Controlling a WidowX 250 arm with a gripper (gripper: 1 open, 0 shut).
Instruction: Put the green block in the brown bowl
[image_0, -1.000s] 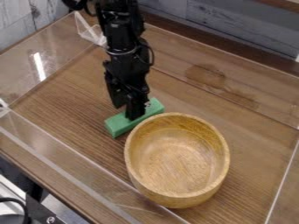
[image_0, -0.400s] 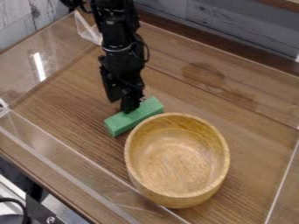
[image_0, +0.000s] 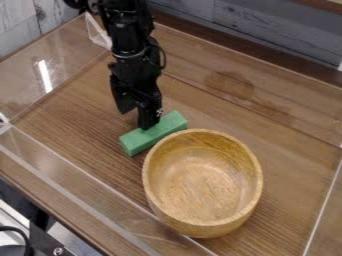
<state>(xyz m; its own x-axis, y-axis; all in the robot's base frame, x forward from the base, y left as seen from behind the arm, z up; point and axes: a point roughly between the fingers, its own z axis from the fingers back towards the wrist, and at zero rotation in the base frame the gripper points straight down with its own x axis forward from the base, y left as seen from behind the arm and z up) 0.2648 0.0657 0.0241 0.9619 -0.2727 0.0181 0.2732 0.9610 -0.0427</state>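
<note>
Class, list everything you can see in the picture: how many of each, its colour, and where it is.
Wooden bowl: one, light brown, on the table, toward the near side.
Block: one, green, beside the bowl's upper-left rim, not inside it.
Table: one, brown wood, under the bowl and block.
Cable: one, black, lower-left corner.
Robot arm: one, black, coming in from the top, left of centre.
Gripper: one, black, at the arm's lower end, at the block's upper-left side.
</note>
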